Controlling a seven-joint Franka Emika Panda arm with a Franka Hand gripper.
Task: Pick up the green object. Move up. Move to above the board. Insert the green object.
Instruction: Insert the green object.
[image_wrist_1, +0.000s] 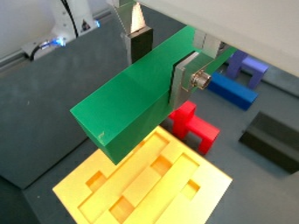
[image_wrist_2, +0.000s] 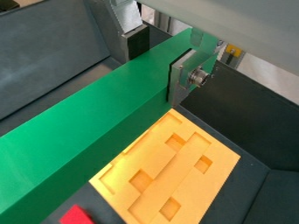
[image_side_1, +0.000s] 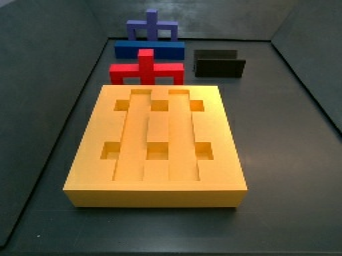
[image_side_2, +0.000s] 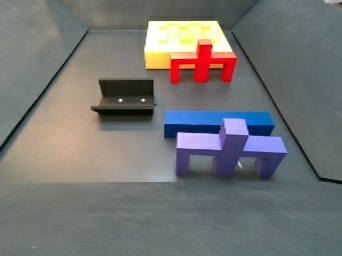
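The green object (image_wrist_1: 135, 96) is a long bright green bar, and it shows in both wrist views (image_wrist_2: 105, 114). My gripper (image_wrist_1: 162, 66) is shut on it near one end, with one silver finger (image_wrist_1: 184, 79) flat against its side and the dark pad of the other behind it. The gripper also shows in a wrist view (image_wrist_2: 158, 61). The bar hangs in the air above the yellow-orange board (image_wrist_1: 146, 188) (image_wrist_2: 176, 166). The board lies on the floor in both side views (image_side_1: 156, 140) (image_side_2: 187, 42). Neither side view shows the gripper or the green object.
A red cross-shaped block (image_side_1: 147, 70) (image_side_2: 203, 62) (image_wrist_1: 193, 122) stands right beside the board. Behind it lie a blue bar (image_side_1: 150, 52) (image_side_2: 218, 122) and a purple-blue block (image_side_1: 151, 27) (image_side_2: 230, 150). The dark fixture (image_side_1: 221, 64) (image_side_2: 124, 98) stands near them. Grey walls enclose the floor.
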